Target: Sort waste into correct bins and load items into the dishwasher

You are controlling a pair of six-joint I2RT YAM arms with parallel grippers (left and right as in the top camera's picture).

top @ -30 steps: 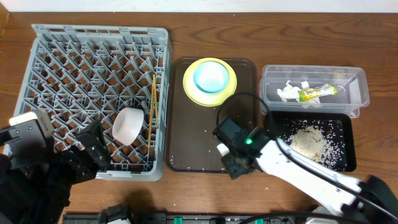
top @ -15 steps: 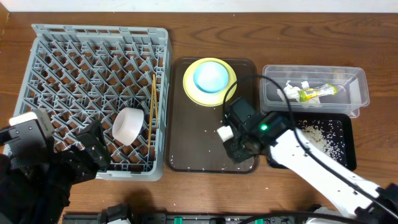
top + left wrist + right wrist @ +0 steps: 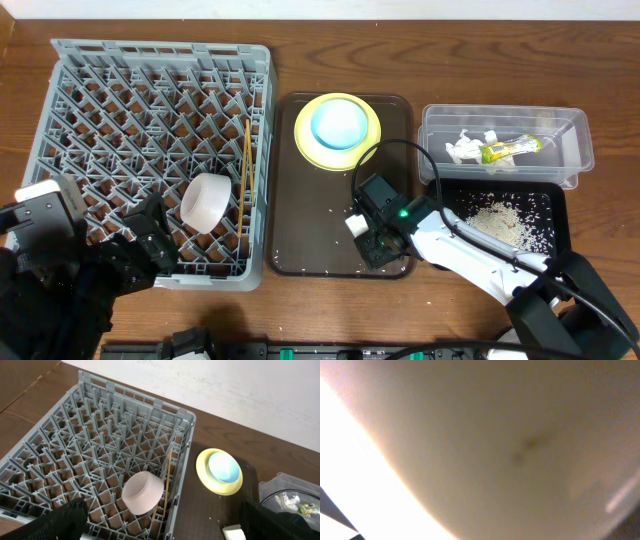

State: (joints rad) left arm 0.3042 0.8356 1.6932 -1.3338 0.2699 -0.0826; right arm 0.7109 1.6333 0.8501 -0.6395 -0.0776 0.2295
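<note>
Soft even light filling the overhead view, dish rack [image 3: 107, 435] showing crisp from the left wrist, right wrist view blurring into cream, glare burning white lower left.

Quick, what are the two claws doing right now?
Left gripper: open, holding nothing.
Right gripper: cannot tell; its camera shows only a pale blur.

Wooden table [image 3: 25, 110] — white wall [image 3: 225, 390]

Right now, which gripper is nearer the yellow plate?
Right. The right gripper is over the brown tray, just in front of the yellow plate. The left gripper is at the dish rack's front edge, far off to the plate's left.
</note>
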